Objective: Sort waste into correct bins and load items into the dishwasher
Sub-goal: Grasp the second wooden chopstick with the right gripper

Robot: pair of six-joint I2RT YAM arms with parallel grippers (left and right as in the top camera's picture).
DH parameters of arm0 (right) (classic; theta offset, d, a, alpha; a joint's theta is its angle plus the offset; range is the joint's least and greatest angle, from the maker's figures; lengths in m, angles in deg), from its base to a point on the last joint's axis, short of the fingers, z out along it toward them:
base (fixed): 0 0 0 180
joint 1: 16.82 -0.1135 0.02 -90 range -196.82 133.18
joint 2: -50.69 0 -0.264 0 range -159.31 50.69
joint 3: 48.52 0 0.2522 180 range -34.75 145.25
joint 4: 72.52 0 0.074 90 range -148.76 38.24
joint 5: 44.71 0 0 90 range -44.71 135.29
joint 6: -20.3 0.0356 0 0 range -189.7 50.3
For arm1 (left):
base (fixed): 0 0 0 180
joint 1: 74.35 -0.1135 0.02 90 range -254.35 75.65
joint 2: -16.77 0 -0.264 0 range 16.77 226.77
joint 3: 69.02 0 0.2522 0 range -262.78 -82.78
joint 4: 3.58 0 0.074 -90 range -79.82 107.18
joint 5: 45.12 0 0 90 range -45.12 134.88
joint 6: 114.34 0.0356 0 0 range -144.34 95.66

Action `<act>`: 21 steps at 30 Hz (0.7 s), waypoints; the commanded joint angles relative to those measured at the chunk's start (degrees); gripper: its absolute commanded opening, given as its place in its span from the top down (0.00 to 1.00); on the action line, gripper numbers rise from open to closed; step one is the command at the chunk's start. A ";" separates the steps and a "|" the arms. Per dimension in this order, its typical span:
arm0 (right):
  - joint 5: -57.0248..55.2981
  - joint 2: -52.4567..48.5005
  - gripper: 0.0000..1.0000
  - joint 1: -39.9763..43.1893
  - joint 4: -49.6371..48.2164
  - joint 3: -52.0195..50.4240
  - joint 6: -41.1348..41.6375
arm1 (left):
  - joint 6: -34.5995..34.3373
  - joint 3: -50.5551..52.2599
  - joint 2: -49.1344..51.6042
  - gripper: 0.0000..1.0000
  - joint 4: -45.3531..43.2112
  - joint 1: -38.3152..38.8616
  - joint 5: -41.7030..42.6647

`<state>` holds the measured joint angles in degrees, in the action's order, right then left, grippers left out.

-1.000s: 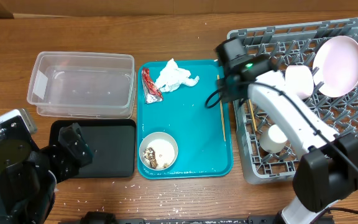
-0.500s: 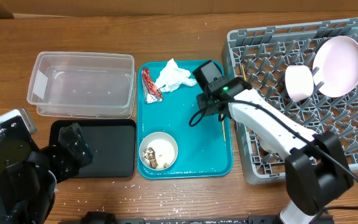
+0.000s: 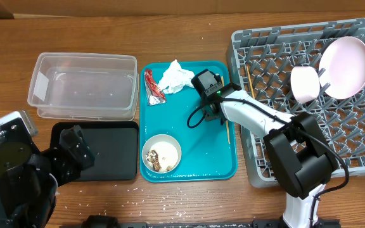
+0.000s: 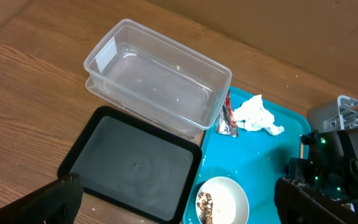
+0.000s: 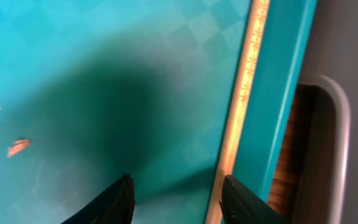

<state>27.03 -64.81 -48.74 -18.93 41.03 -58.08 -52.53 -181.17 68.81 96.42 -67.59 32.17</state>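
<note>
My right gripper (image 3: 213, 114) is open and low over the teal tray, its jaws (image 5: 176, 199) apart with the right finger beside a wooden chopstick (image 5: 244, 87) that lies along the tray's right edge (image 3: 227, 130). A second chopstick (image 3: 248, 79) lies in the grey dish rack (image 3: 246, 33), with the pink plate (image 3: 346, 66) and pink bowl (image 3: 305, 83). The cream-white bowl (image 3: 161, 154) holds food crumbs. The tissue (image 3: 177, 77) and red wrapper (image 3: 153, 87) lie on the tray. My left gripper (image 4: 179, 205) is open and empty above the black tray (image 3: 100, 151), in front of the clear tub (image 3: 84, 85).
The teal serving tray (image 3: 195, 145) lies between the bins and the rack. White crumbs dot the wooden table (image 3: 170, 202) near the front edge. A small crumb (image 5: 18, 147) lies on the tray floor near my right gripper.
My right arm has swung left from the dish rack to the teal tray and come down beside the chopstick. The left arm has not moved.
</note>
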 commanded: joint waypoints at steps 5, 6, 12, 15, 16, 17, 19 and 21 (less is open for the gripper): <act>-0.79 -3.04 0.57 0.44 1.40 -0.35 0.09 | -0.15 -0.13 0.07 0.00 0.13 0.39 -0.98; -0.74 -3.02 0.57 0.39 1.46 -0.33 -0.09 | -0.15 -0.13 0.07 0.00 0.13 0.39 -0.98; 5.75 -3.04 0.72 0.37 4.28 -0.35 -1.42 | -0.15 -0.13 0.07 0.00 0.13 0.39 -1.01; 3.82 -2.97 0.70 0.37 4.42 -0.26 -1.55 | -0.15 -0.13 0.07 0.00 0.15 0.39 -1.01; 3.28 -2.84 0.66 0.37 4.55 -0.13 -1.55 | -0.15 -0.13 0.07 0.00 0.13 0.39 -0.98; 2.86 -2.64 0.65 0.37 5.01 0.13 -1.57 | -0.15 -0.13 0.07 0.00 0.15 0.39 -1.01; 0.68 -1.84 0.65 0.37 6.49 0.98 -1.53 | -0.15 -0.13 0.07 0.00 0.13 0.39 -0.98; -0.59 -0.28 0.64 0.37 6.91 1.73 -1.53 | -0.15 -0.13 0.07 0.00 0.13 0.39 -1.01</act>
<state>27.67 -65.14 -48.63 -12.61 42.39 -59.26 -52.53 -181.17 68.81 96.42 -67.59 32.17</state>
